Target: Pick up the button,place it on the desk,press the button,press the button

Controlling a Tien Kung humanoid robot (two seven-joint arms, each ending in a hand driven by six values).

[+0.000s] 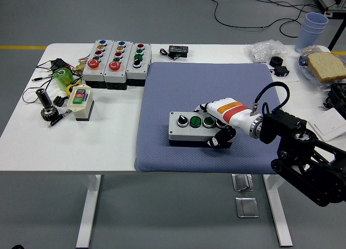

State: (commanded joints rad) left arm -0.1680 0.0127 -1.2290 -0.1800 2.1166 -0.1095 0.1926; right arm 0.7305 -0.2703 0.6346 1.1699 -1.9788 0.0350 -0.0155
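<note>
A grey button box (189,127) with a black selector knob and two green buttons lies flat on the blue mat (205,87). My right hand (219,126), white with an orange and red band, wraps its right end: fingers curl over the top and the thumb presses the front side. The box's rightmost part is hidden under the hand. My left arm is out of view.
Three more button boxes (116,62) stand at the back left, with a small green-and-red switch box (80,101), a green roll, cables and a gear nearby. Back right hold a black adapter (178,50), plastic bag, blue cups (314,25) and bread.
</note>
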